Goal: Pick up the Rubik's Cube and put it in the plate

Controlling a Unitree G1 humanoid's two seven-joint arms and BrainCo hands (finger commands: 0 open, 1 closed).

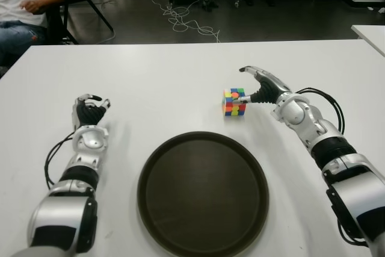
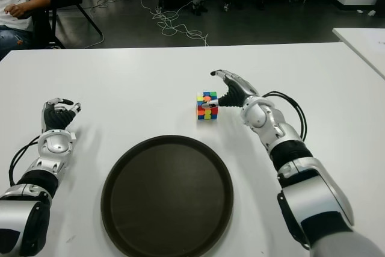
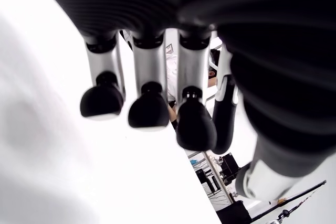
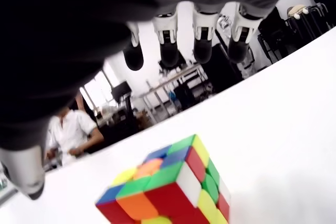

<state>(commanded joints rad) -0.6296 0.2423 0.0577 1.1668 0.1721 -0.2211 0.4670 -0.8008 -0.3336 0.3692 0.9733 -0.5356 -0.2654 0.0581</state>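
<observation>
While the plate (image 1: 203, 195) lies nearest us on the white surface (image 1: 150, 82), our left hand (image 1: 90, 112) shows beside it on the left, fingers (image 3: 148, 112) curled and holding nothing. Beyond the plate the cube (image 1: 234, 102) stands on the surface, with our right hand (image 1: 263, 87) just beside it, fingers (image 4: 202, 50) extended above it, not gripping. Farther off, a person (image 1: 23, 4) sits.

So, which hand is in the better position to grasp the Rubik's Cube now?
The right hand. It shows open right beside the Rubik's Cube, fingers above it, not yet gripping. The left hand shows far off, left of the plate.
</observation>
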